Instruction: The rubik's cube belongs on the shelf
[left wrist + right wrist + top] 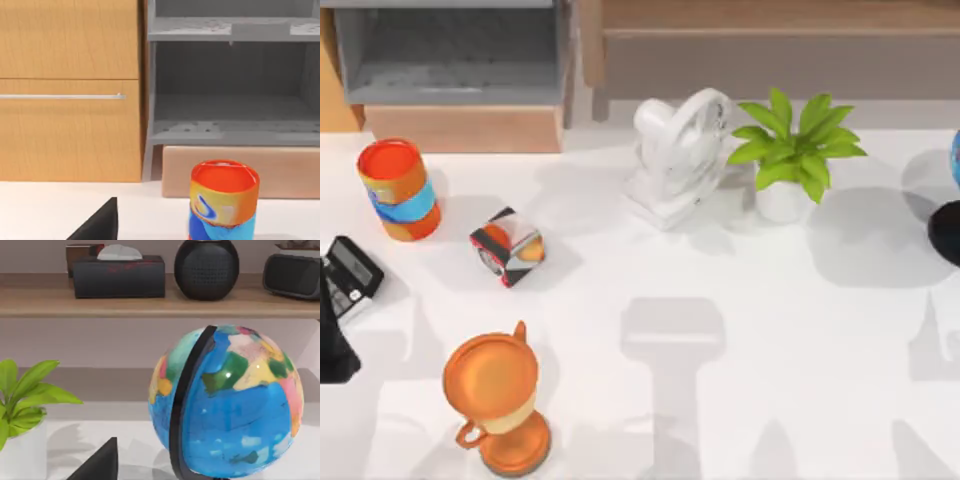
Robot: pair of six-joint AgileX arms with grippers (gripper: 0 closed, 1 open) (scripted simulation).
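Left gripper (100, 226) faces the striped can (223, 200). Right gripper (100, 462) faces the globe (227, 400), with the shelf (45, 302) beyond it. Jaw state on both: cannot tell. Rubik's cube position: on the desk, just right of the striped can.

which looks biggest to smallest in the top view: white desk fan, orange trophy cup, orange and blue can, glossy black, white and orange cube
1. White desk fan
2. Orange trophy cup, close behind the fan, so that order is unsure
3. Orange and blue can
4. Glossy black, white and orange cube, only a little smaller than the can
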